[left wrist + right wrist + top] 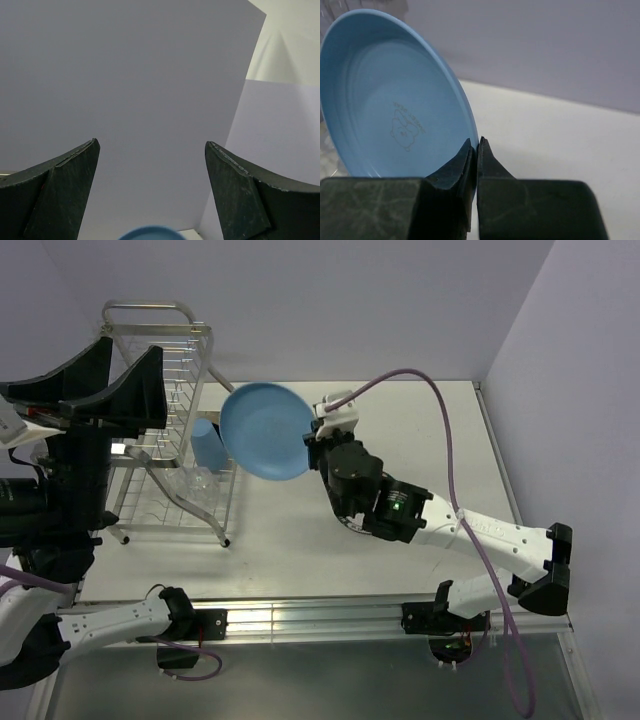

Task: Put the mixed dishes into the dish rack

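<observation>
Only up close: print (406, 127) on plate (375, 75); right gripper (474, 143) pinches its rim, left gripper (152, 145) gapes empty.

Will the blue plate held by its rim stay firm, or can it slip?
Probably stiff: the light-blue plate shows no bend though pinched only at the rim. Its smooth surface may let it swivel in the right gripper.
</observation>
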Tool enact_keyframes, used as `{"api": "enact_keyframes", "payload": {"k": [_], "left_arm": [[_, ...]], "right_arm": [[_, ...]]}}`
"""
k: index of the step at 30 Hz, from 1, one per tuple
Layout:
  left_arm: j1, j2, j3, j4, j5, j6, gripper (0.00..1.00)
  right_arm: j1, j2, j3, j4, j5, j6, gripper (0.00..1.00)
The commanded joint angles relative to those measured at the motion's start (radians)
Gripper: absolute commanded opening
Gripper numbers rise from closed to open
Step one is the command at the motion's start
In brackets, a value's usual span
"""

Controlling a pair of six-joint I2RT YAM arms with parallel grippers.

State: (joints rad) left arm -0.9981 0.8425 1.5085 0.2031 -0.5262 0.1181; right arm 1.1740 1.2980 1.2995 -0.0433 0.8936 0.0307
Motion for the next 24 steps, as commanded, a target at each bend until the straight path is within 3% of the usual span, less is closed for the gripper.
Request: {"api": "enact_keyframes", "payload": {"k": [1, 4, 8, 15, 24], "left_arm": [[-0.004, -0.014, 0.018, 0.061, -0.026, 0.098, 0.92], [-0.004, -0.064, -0.030, 0.160, -0.031, 0.117, 0.91], [-0.004, -0.143, -0.194, 0.423, 0.041, 0.163, 0.90], [-0.004, -0.114, -0.085, 0.305, 0.035, 0.207, 0.91], [-0.004, -0.149, -0.053, 0.231, 0.072, 0.227, 0.91]], "right_arm": [[-0.005, 0.024, 0.153, 0.301, 0.091, -0.375, 0.00], [-0.010, 0.093, 0.259, 0.431, 0.064, -0.538, 0.00], [-0.020, 0.208, 0.389, 0.529, 0.001, -0.684, 0.00], [-0.019, 0.467, 0.705, 0.551, -0.110, -0.819, 0.00], [0.004, 0.630, 0.862, 0.614, -0.239, -0.903, 0.00]]}}
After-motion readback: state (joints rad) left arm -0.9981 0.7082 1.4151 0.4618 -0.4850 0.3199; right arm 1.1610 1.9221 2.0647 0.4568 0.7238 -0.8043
